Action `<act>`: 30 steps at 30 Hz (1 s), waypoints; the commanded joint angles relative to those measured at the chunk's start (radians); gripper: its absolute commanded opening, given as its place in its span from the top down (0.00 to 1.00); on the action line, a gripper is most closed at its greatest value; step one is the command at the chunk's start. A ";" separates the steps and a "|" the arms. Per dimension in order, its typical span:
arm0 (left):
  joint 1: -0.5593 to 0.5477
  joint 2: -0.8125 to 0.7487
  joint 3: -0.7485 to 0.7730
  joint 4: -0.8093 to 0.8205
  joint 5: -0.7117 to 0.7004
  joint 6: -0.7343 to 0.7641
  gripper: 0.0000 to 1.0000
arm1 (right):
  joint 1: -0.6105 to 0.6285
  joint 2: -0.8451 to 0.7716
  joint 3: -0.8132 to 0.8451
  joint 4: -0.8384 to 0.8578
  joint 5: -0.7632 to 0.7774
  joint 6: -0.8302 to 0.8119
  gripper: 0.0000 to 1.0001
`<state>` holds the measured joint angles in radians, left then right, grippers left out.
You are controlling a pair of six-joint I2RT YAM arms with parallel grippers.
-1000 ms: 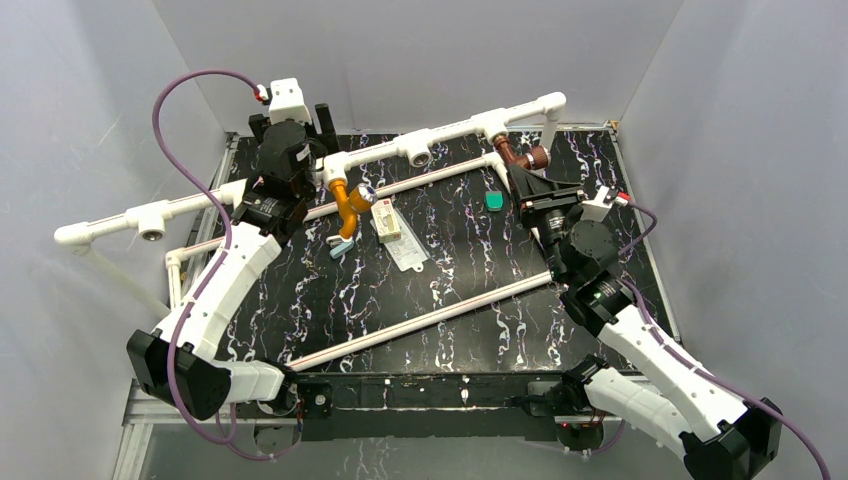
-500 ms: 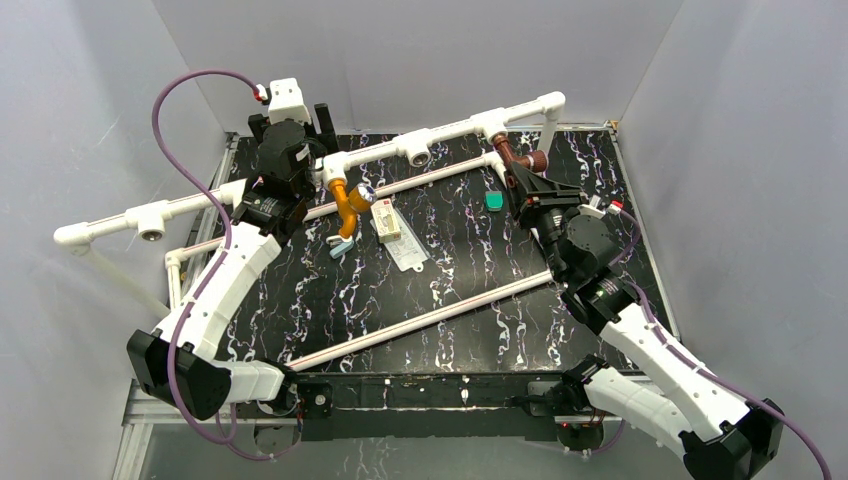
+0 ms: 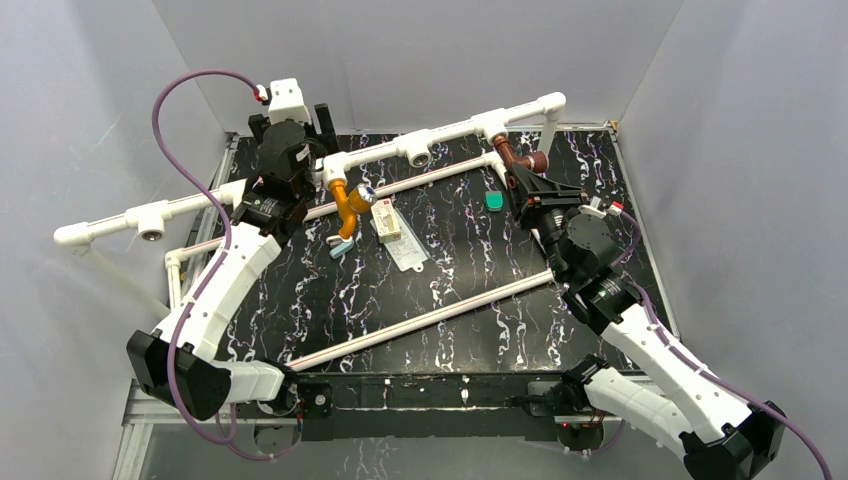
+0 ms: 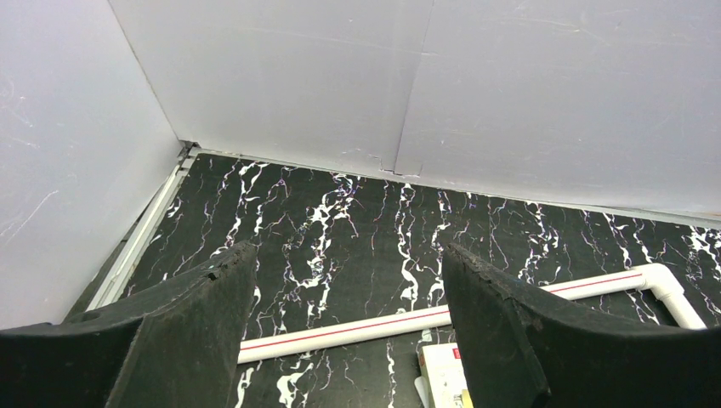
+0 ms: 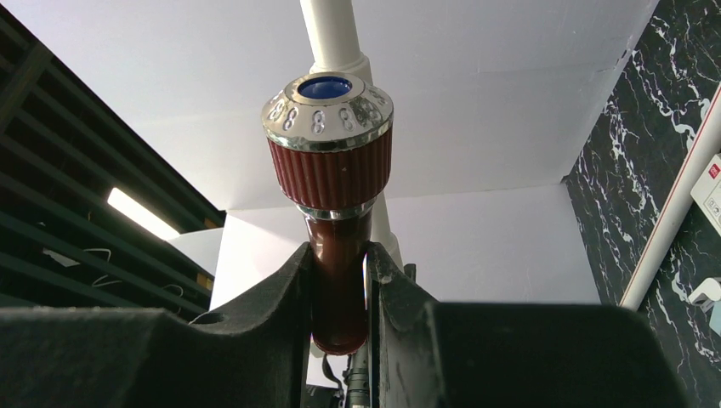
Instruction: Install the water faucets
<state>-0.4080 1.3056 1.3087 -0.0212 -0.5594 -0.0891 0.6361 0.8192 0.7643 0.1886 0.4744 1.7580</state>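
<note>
Jaws, right gripper (image 5: 340, 272): closed on brown faucet (image 5: 338, 297) stem just under its knob (image 5: 330, 110), stem crosswise to grip, at white pipe (image 3: 455, 127). Left gripper (image 4: 349, 253): spread, empty, near hanging orange faucet (image 3: 346, 202).

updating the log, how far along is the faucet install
Done: orange faucet hangs from the white pipe, left claw open and empty. In hand: right claw clamped on the reddish-brown faucet at the pipe. Left: likely seating it, then releasing.
</note>
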 commanded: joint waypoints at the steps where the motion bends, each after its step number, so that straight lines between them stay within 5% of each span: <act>1: -0.028 0.063 -0.110 -0.309 0.036 -0.007 0.23 | 0.008 -0.004 0.058 0.002 -0.040 0.026 0.73; 10: -0.028 0.066 -0.109 -0.309 0.040 -0.006 0.23 | 0.007 0.002 0.064 -0.004 -0.045 0.017 0.54; 20: -0.028 0.069 -0.110 -0.309 0.040 -0.006 0.23 | 0.007 -0.014 0.055 -0.011 -0.042 0.003 0.46; 30: -0.028 0.072 -0.110 -0.309 0.036 -0.004 0.23 | 0.008 -0.069 0.039 -0.025 -0.146 -0.256 0.26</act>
<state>-0.4126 1.3029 1.3052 -0.0265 -0.5579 -0.0895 0.6380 0.7986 0.7761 0.1558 0.3847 1.6535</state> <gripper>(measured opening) 0.774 0.719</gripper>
